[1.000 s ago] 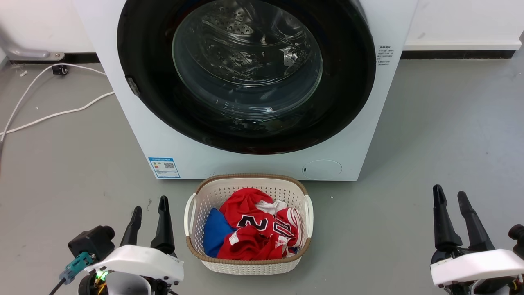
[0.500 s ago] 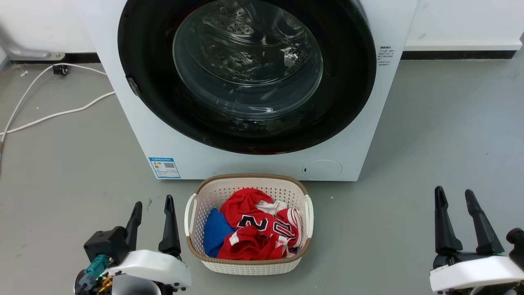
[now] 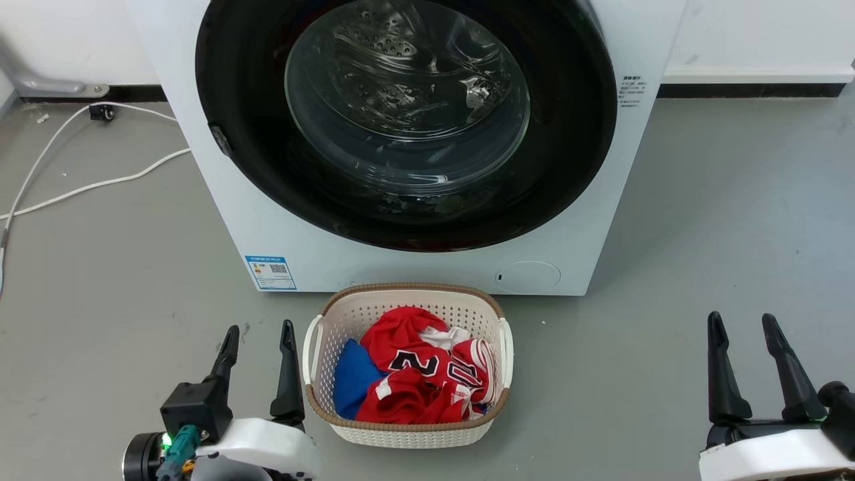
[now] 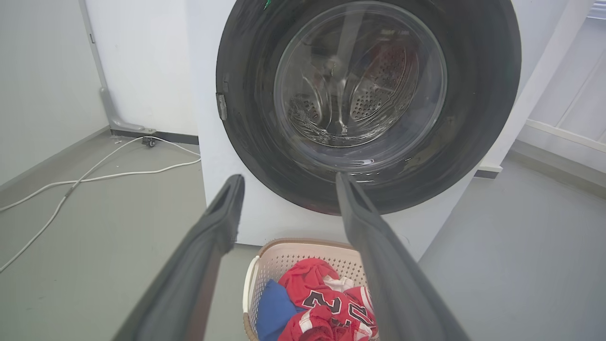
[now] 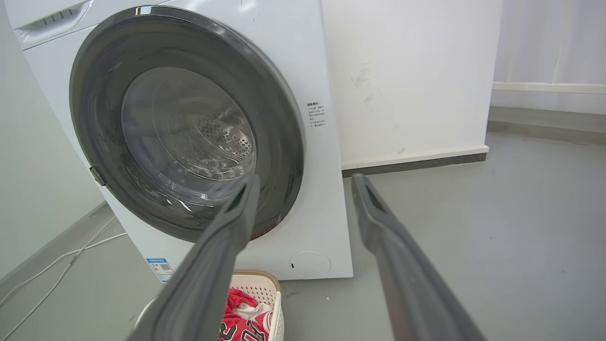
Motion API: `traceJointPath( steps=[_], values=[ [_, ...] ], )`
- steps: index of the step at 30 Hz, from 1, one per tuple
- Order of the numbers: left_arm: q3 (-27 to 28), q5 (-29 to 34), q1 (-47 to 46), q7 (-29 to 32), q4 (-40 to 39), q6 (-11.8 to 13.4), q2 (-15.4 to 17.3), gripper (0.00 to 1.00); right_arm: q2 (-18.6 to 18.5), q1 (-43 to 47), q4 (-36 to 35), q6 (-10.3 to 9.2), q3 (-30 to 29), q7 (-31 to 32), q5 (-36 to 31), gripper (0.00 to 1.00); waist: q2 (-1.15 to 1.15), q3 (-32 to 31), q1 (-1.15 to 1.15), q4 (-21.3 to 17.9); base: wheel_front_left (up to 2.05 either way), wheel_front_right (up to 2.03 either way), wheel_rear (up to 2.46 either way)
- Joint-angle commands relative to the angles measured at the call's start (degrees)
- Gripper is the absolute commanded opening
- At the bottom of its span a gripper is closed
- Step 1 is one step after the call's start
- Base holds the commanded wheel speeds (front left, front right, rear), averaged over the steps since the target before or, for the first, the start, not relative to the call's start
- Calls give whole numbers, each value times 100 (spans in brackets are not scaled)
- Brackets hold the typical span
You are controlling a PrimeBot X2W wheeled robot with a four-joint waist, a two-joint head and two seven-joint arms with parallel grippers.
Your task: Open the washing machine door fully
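Two claws low in the head view, both well short of the washer. At lower left, the left claw [image 3: 259,329], fingers pointing up the view, spread wide and empty, its inner finger just beside the left handle of the laundry basket [image 3: 407,288]. At lower right, the right claw [image 3: 741,317] over bare grey floor [image 3: 701,220], also wide and empty, well apart from the basket.

Shut and flush on the front of the white washing machine [image 3: 280,227], the washing machine door [image 3: 407,113], nearly as wide as the machine: glossy black ring around a bulging clear glass centre, with the perforated steel drum [image 3: 374,40] visible through the glass. On the ring's left edge, a small grey latch piece [image 3: 220,140]. Door untouched by either claw.

Pale perforated basket with a brown rim on the floor just in front of the machine, centred below the door, holding a crumpled red jersey [image 3: 421,374] with dark numerals and a blue cloth [image 3: 351,387] at its left. At the machine's lower left corner, a blue-and-white label [image 3: 270,272]; at lower right, a round cover [image 3: 528,276]. Left of the machine, a white cable [image 3: 87,187] trailing across the floor toward the wall.
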Motion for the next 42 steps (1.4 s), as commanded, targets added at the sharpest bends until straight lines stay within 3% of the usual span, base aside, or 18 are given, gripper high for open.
traceJointPath(
  steps=[1,12,42],
  values=[
    [-16,136,32,-58,-55,20,26,100,-1,4,-102,12,9,-56,-141,100,0,-1,0,1,0,0,0],
    [23,584,104,-190,-70,-57,-106,100,0,101,-180,12,4,-194,-526,100,0,-8,0,13,0,0,0],
    [598,1615,343,-459,82,-673,-638,100,4,270,-217,7,-25,-456,-1127,100,0,6,0,38,0,0,0]
  ],
)
